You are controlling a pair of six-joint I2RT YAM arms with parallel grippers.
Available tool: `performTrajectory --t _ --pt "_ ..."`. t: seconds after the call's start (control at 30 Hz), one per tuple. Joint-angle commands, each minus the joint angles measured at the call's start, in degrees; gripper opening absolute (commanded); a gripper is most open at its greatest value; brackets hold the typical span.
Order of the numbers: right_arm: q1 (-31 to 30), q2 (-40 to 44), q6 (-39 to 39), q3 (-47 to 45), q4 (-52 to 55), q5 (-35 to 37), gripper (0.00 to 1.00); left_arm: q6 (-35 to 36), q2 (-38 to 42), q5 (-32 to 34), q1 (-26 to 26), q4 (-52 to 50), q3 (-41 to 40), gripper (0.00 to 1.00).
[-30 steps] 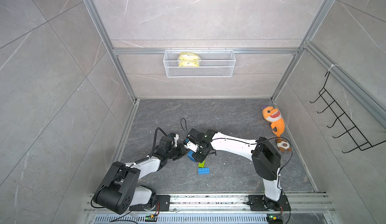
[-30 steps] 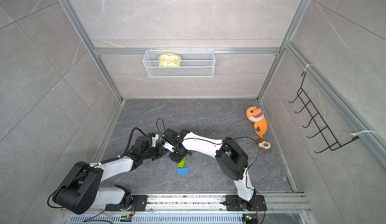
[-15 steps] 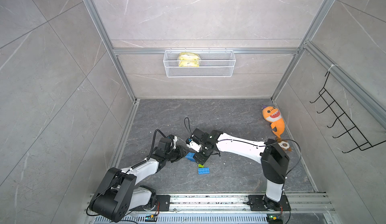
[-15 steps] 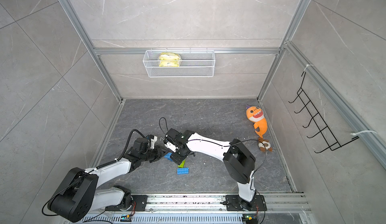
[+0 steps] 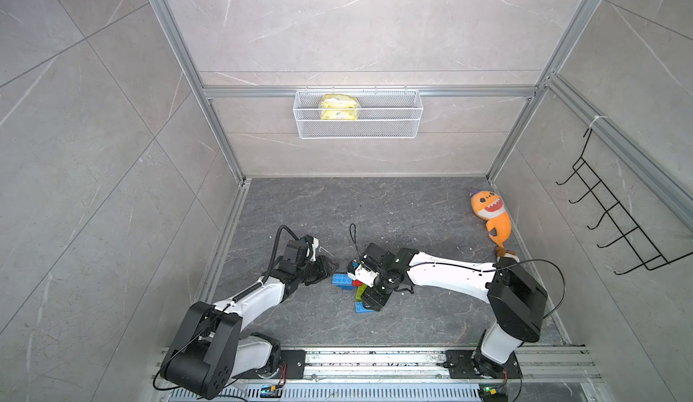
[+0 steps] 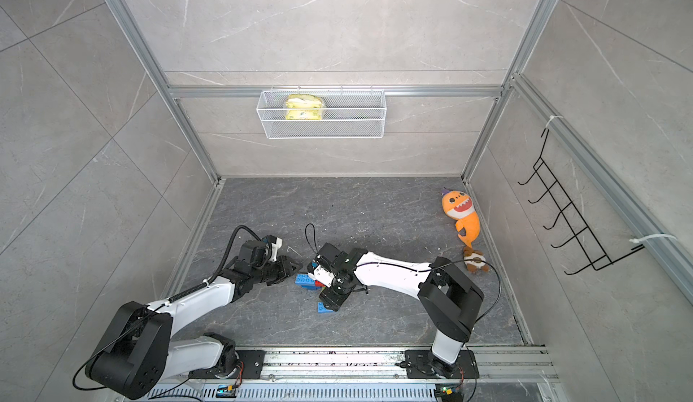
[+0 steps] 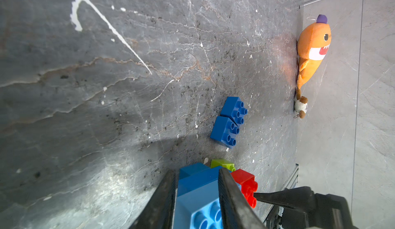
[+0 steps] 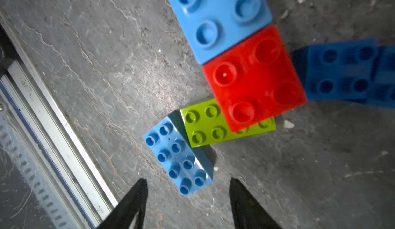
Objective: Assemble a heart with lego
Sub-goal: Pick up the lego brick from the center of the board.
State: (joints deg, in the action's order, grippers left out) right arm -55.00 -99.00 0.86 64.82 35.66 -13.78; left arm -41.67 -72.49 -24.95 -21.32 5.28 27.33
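We are clamping our left claw (image 7: 195, 175) on the heart (image 7: 198, 196), the fingers (image 7: 164, 196) pressing the clump's blue sides while its red block (image 7: 243, 179) is jutting out past one finger. The heart is sitting between the two arms, toward the front of the table (image 7: 106, 78); we cannot tell whether it is touching the surface. Our right claw (image 8: 188, 183) is hovering with jaws apart and empty over a loose light blue brick (image 8: 177, 157), which is lying studs-up against the lime green brick (image 8: 201, 127). Two dark blue bricks (image 7: 228, 123) are lying studs-up nearby.
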Motion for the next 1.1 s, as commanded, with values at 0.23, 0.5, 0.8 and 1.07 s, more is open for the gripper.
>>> performTrajectory --t 0.23,0.5,0.8,1.07 --pt "-1.3 -4.2 1.5 -1.2 -5.5 -3.0 0.64 1.1 -0.1 0.4 0.3 -0.6 0.6 0.39" --pt "-2.5 -2.2 0.0 -4.9 -5.7 -2.3 0.62 1.1 1.0 1.3 1.1 -1.6 0.0 0.40" --pt "-4.7 -4.1 -2.6 -3.1 -6.5 0.6 0.52 0.5 0.8 0.9 1.1 -0.6 -0.5 0.41" --pt "-4.9 -4.0 -4.4 -2.9 -7.4 2.7 0.49 0.1 1.6 1.2 1.1 -0.1 -1.8 0.41"
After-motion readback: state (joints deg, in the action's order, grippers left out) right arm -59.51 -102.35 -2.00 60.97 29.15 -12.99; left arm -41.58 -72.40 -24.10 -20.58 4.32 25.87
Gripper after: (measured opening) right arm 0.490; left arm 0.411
